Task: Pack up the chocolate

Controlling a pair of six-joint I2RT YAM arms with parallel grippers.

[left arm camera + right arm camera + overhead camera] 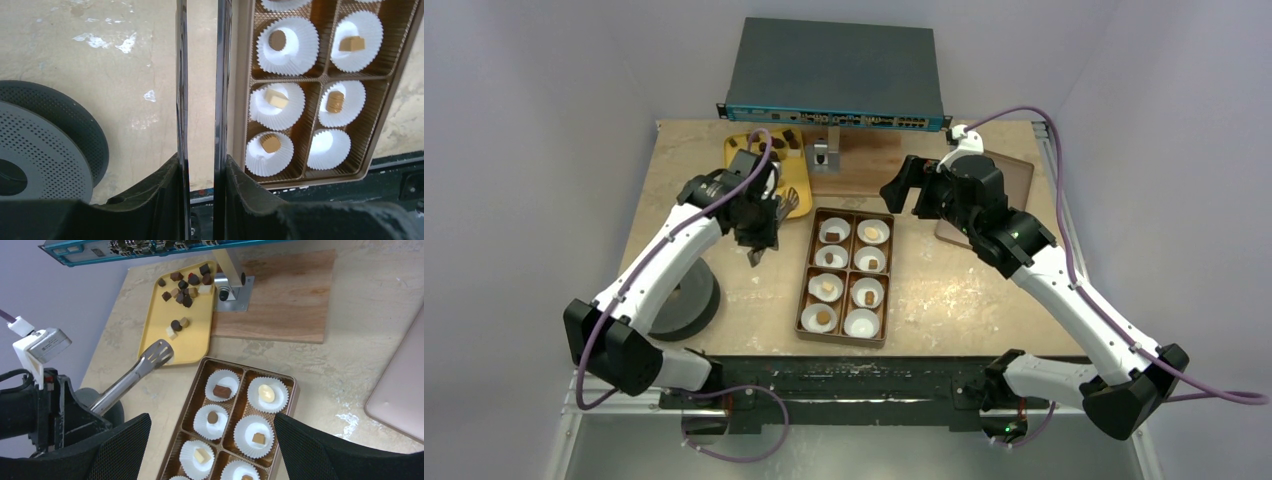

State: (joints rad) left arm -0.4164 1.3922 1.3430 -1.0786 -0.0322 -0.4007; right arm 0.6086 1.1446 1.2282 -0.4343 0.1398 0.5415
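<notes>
Chocolate (187, 301), loose: many small pieces, dark, tan and pale, lie scattered on the far half of the yellow tray (192, 340) at the back left. They point every way, with no common direction.
Chocolate, packed: one piece sits in each of seven white paper cups (302, 42) of the brown box (242, 75) in the middle. The near right cup is empty.
Long axis: most pieces are chunky, hardly longer than wide. The oblong tan piece (335, 101) lies with its length roughly along the box's long side, and the pale piece (276, 98) beside it lies slantwise.
Edges, left: a grey perforated disc (45, 145) is at the near left, and a strip of bare table (125, 75) runs between it and the box.
Edges, middle: the box's long side runs near to far. Its near short edge is just beside the table's near edge, and its far end is near the wooden board (295, 295).
Edges, right: bare table lies between the box and the flat brown lid (400, 400).
Left gripper (201, 165): closed on the metal tongs (131, 377). The tongs' two arms stand apart with nothing between them. The slotted tip is over the tray's near edge; I cannot tell if it touches.
Right gripper (212, 425): wide open and holding nothing, in the air near the box's far right corner.
</notes>
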